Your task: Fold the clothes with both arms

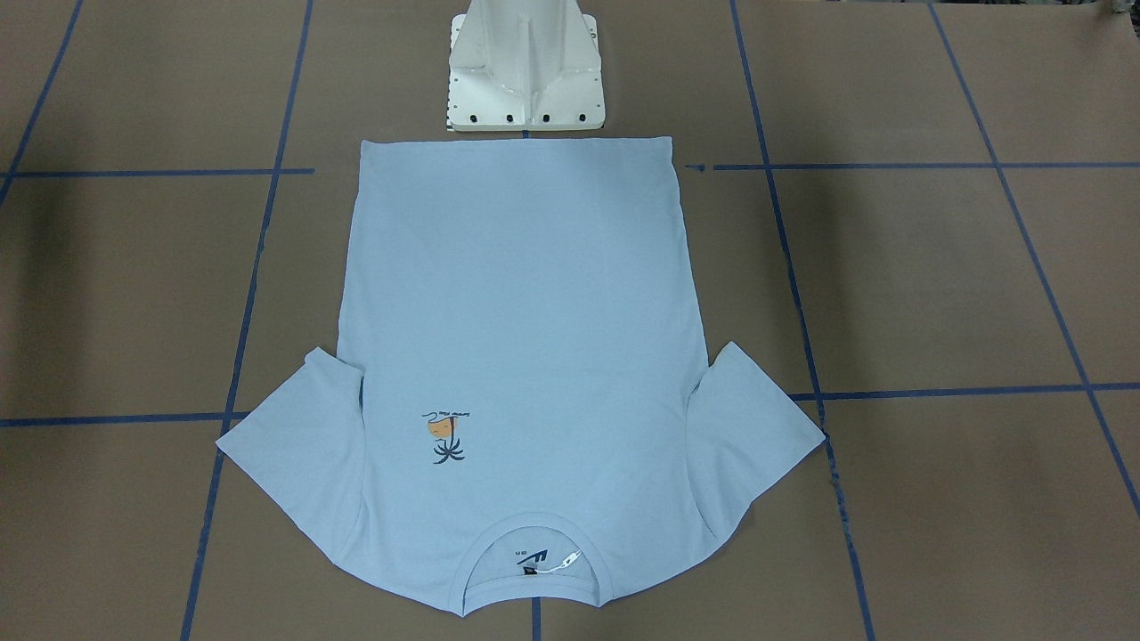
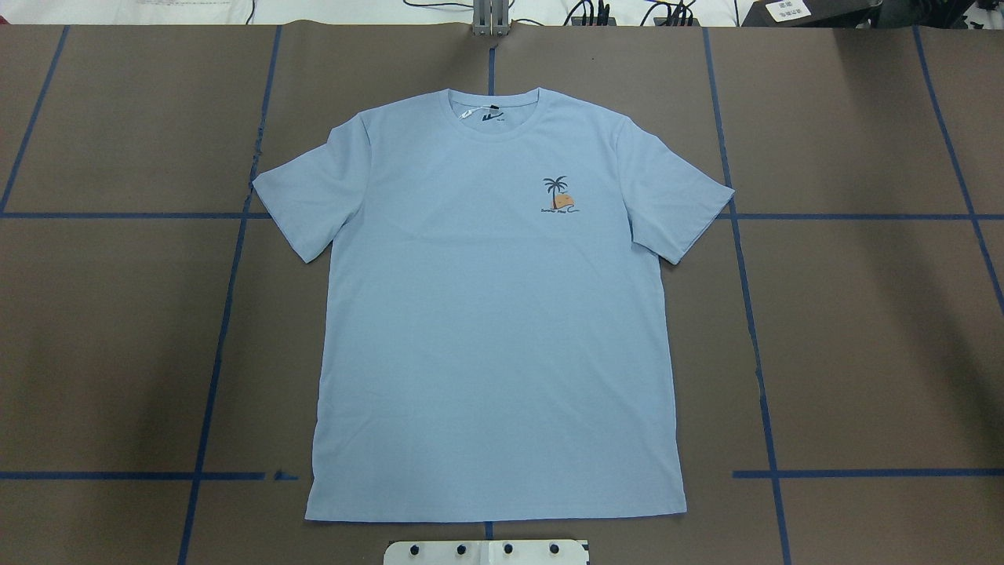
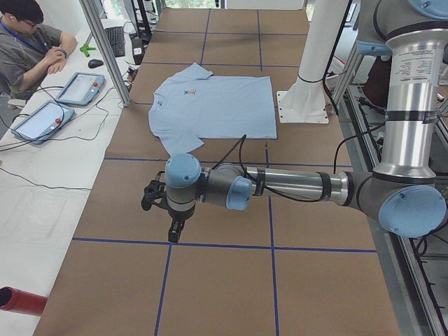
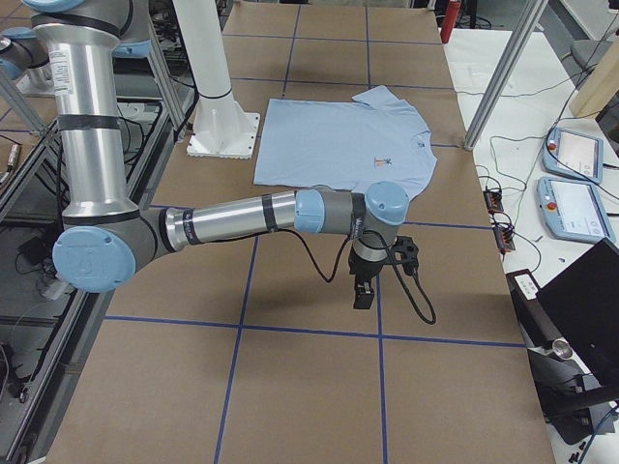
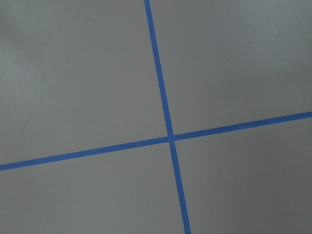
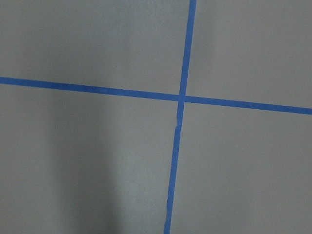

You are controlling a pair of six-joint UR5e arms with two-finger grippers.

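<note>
Left tool (image 3: 173,233), right tool (image 4: 364,295) over table (image 3: 217,294), apart from flat T-shirt (image 2: 494,314); opening: cannot tell.

The left gripper (image 3: 173,235) and right gripper (image 4: 364,296) show only in the side views, so whether their jaws are parted cannot be told. The overhead view's bottom edge crops the base (image 2: 486,552). The label (image 1: 533,559) lettering is unreadable.

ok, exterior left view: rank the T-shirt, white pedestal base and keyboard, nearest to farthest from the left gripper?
From the left gripper:
1. T-shirt, mid-table, its near sleeve towards the gripper.
2. white pedestal base, robot's side, beside the shirt's hem.
3. keyboard, on the side desk, far end.
</note>
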